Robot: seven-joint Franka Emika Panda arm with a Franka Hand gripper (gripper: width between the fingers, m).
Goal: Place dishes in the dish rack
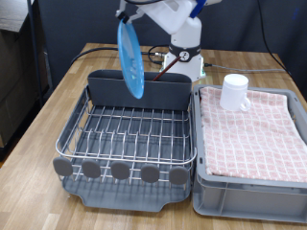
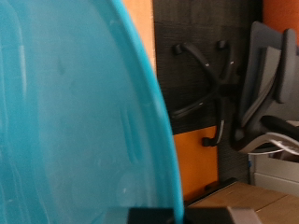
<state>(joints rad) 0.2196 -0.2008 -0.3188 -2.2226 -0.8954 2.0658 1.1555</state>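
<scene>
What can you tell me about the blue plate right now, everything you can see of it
The plate is round, light blue and glossy, apparently plastic. It hangs on edge, nearly vertical, above the dish rack, its lower rim beside the rack's tall grey compartment. The gripper grips its top edge. In the wrist view it fills about the left half of the frame, smooth and faintly scuffed.

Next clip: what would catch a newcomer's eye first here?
The light-blue plate stands out, hanging on edge from the end effector above the tall grey compartment at the far side of the dish rack; it also fills about half of the wrist view. Next comes the white mug, upside down on the pink checkered cloth in the grey crate at the exterior view's right.
</scene>
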